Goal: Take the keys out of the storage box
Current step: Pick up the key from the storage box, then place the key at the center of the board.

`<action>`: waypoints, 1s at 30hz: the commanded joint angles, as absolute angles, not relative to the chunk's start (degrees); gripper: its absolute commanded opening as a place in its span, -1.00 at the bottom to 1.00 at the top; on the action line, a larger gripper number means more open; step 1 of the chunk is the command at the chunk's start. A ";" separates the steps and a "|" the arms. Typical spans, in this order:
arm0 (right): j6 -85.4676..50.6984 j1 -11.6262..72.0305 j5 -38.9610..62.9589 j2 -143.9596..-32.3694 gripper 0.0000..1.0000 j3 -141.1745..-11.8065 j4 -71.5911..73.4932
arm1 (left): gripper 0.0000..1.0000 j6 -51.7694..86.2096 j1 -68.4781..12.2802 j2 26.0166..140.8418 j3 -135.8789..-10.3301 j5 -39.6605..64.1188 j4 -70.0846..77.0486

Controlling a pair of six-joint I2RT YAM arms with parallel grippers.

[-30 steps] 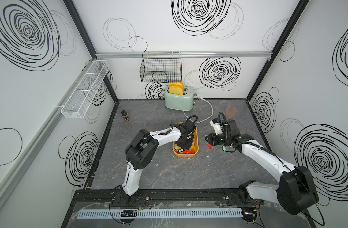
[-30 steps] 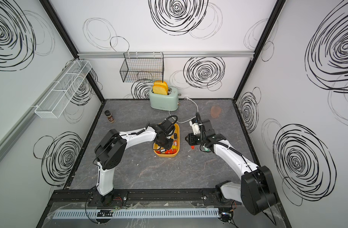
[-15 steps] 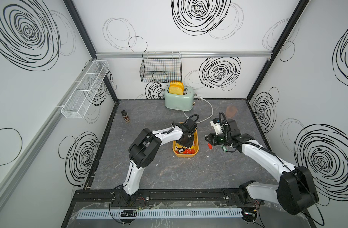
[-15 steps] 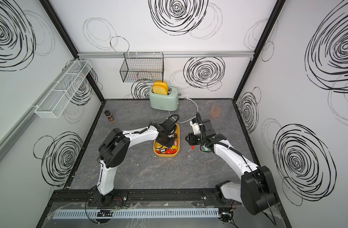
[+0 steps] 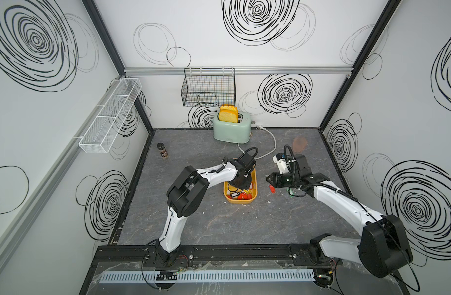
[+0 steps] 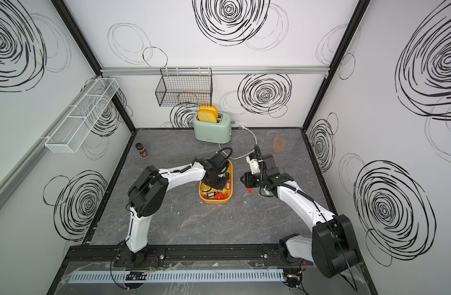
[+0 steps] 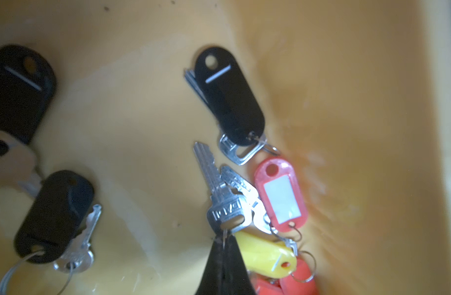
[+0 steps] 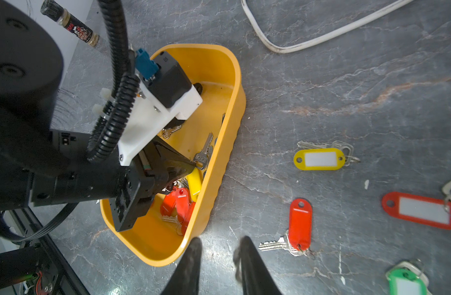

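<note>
The yellow storage box [image 5: 241, 202] [image 6: 215, 201] sits mid-table. Inside lie several keys [image 7: 229, 97] with black, red [image 7: 280, 196] and yellow [image 7: 265, 255] tags. My left gripper [image 7: 224, 238] [image 5: 241, 186] reaches down into the box and is shut on the wire ring at the head of a silver key [image 7: 225, 212] [image 8: 201, 159]. My right gripper [image 8: 218, 244] [image 5: 269, 178] hovers open and empty beside the box's right side. More keys lie on the table there: a yellow tag [image 8: 319, 158], red tags [image 8: 300, 224] [image 8: 421, 210] and a green tag [image 8: 404, 282].
A mint toaster [image 5: 232, 127] holding bread stands at the back, its white cord [image 5: 270, 145] curling toward the box. A spice bottle [image 5: 163, 150] stands at the left. A black wire basket [image 5: 209, 86] and a white mesh rack [image 5: 112, 120] hang on the walls.
My left gripper has closed inside the box, pinching the ring of the silver key. The right arm has not moved.
</note>
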State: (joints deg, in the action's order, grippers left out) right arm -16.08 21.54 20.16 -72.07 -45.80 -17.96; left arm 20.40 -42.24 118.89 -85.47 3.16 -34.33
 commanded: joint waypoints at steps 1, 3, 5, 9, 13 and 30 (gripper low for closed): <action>-15.94 21.38 20.17 -72.45 -0.40 -45.55 -17.90 | -1.00 20.38 -41.33 114.78 -87.38 2.68 -35.53; -15.99 21.31 20.21 -72.60 -0.40 -45.70 -17.76 | -1.00 20.18 -40.80 113.38 -87.52 2.72 -35.92; -16.01 21.37 20.36 -72.69 -0.40 -45.87 -17.68 | -1.00 20.15 -40.36 111.89 -87.53 2.64 -36.36; -16.07 21.43 20.59 -73.03 -0.40 -46.14 -17.41 | -1.00 19.55 -39.57 109.08 -87.54 2.91 -37.42; -16.17 21.46 20.88 -73.30 -0.40 -46.40 -17.27 | -1.00 19.23 -38.48 106.21 -86.63 2.41 -37.88; -17.34 23.85 20.49 -74.67 -0.40 -48.16 -17.04 | -0.99 16.27 -23.78 92.88 -76.32 -2.16 -38.41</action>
State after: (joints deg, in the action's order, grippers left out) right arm -16.75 23.18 20.56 -73.95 -46.17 -17.50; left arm 17.67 -26.48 94.54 -78.48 0.40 -37.67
